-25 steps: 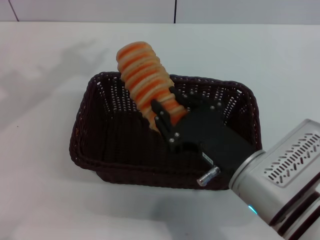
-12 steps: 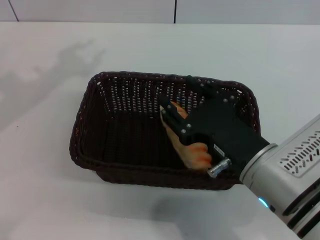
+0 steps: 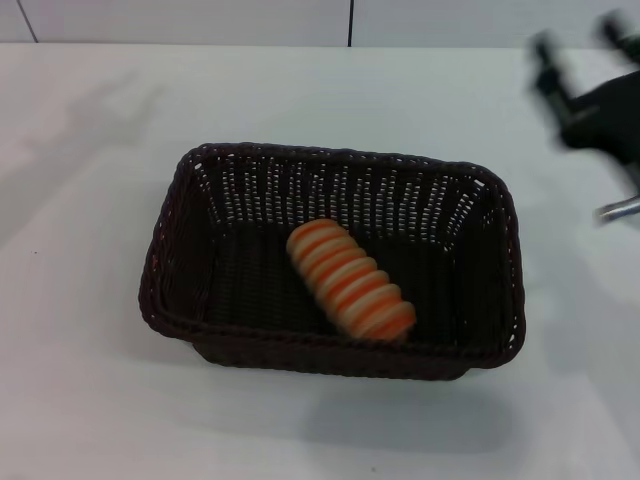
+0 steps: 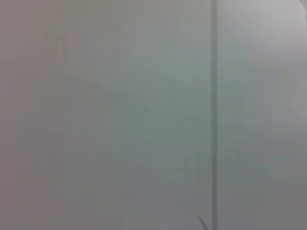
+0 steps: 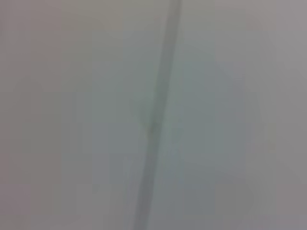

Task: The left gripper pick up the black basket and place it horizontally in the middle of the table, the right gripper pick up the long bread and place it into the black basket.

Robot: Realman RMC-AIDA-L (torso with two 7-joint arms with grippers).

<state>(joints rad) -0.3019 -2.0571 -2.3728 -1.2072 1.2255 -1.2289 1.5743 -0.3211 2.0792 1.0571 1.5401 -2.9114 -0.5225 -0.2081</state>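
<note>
White surface (image 3: 90, 400): bare around basket. Black basket (image 3: 170, 250): mid-surface, long side across. Right gripper (image 3: 585, 65): raised at far right, well apart from basket, blurred; fingers spread, empty. Long bread (image 3: 350, 278): lying diagonally inside basket, unobstructed.

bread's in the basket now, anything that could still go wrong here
Little, judging from the head view. The tan-cream, orange-striped long bread lies diagonally in the dark woven wicker basket, one end close to the front rim, so a knock to the basket might roll it. The black right gripper, open, is above the white table, well clear.
</note>
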